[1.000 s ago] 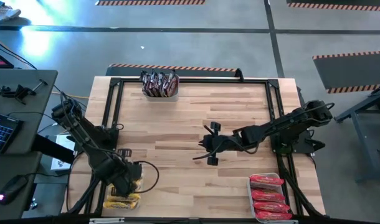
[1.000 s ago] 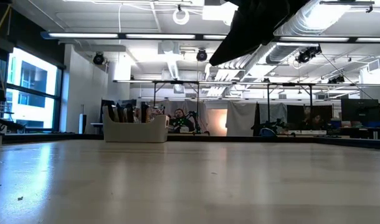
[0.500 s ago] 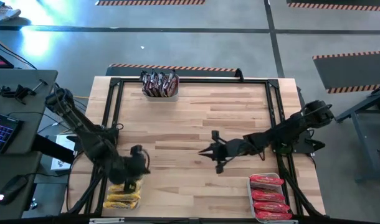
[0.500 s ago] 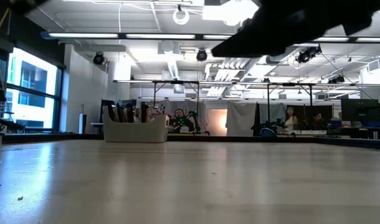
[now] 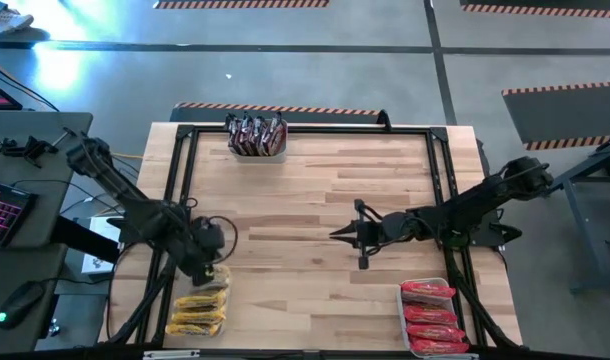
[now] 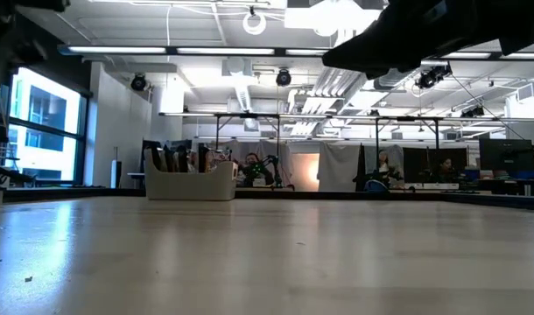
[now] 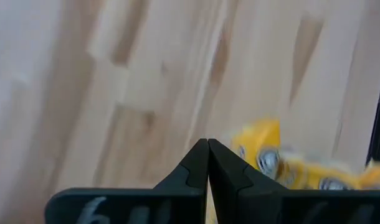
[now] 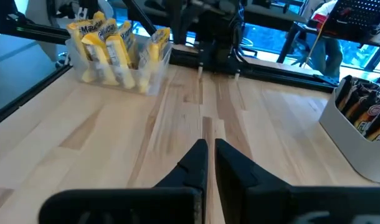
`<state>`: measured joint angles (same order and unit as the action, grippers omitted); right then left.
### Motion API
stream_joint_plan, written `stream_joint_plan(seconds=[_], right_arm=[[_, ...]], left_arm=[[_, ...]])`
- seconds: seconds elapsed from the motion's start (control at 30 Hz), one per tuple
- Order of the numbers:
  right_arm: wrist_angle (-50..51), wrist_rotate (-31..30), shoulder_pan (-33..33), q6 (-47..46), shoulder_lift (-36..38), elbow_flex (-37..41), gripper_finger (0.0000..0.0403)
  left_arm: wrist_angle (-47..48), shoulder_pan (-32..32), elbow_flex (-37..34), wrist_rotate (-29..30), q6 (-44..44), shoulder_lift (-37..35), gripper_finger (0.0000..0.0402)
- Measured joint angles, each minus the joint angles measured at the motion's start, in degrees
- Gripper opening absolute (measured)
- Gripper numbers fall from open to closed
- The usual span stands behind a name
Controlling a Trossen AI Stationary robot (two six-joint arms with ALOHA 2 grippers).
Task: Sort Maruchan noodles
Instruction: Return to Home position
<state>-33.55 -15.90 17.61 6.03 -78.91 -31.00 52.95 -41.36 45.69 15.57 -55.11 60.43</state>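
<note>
The noodle packets stand in three bins. Dark ones [image 5: 256, 134] are at the far edge, also in the low view [image 6: 188, 161]. Red ones [image 5: 429, 318] are at the near right corner, yellow ones [image 5: 198, 312] at the near left corner. My left gripper [image 5: 213, 243] is shut and empty above the table, just beyond the yellow packets [image 7: 283, 163]. My right gripper [image 5: 337, 236] is shut over the table's middle, pointing left; its wrist view shows the yellow packets [image 8: 115, 46] and the dark ones [image 8: 367, 121].
A black frame [image 5: 305, 128] runs around the wooden table top [image 5: 305, 190]. The middle of the table shows bare wood between the three bins. A desk with a keyboard [image 5: 0, 210] stands left of the table. People sit in the room beyond the table [image 6: 249, 166].
My left gripper has moved from over the yellow bin toward the far edge. My right gripper has drawn back toward the table's right edge. The packets have kept still.
</note>
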Motion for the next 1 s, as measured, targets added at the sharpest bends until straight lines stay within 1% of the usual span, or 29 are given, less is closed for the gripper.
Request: stream_joint_plan(seconds=[0.27,0.33,0.47,0.57,0.67,0.77,0.87,0.93,1.0], right_arm=[[0.94,0.0,0.0,-0.01,0.02,0.0,0.0011],[1.09,0.0,0.0,-0.02,0.02,0.0,0.0011],[1.17,0.0,0.0,-0.03,0.02,0.0,0.0011],[1.17,0.0,0.0,-0.02,0.02,0.0,0.0011],[1.19,0.0,0.0,-0.03,0.0,0.0,0.0011],[1.43,-0.12,0.29,-0.96,0.0,0.0,0.0011],[2.56,-2.08,1.82,0.03,0.0,0.0,0.001],[3.5,-3.9,2.91,1.58,0.0,0.0,0.0004],[4.71,-4.02,3.56,1.98,0.24,0.01,0.0001]], left_arm=[[-0.11,-3.37,0.0,-10.88,-4.19,8.75,0.0],[-0.75,-4.53,0.0,-12.14,-4.82,9.89,0.0],[-0.83,-6.5,0.89,-12.48,-6.66,10.37,0.0],[-0.84,-7.7,2.37,-10.45,-7.74,9.48,0.0],[-3.15,-8.79,3.63,-6.24,-7.41,8.84,0.0],[-10.38,-9.65,3.29,-0.41,-4.26,8.66,0.0],[-20.1,-10.11,0.72,5.67,2.27,8.55,0.0],[-26.13,-9.28,-2.26,7.06,6.16,7.12,0.0],[-32.98,-7.26,-5.89,7.11,9.31,5.23,0.0]])
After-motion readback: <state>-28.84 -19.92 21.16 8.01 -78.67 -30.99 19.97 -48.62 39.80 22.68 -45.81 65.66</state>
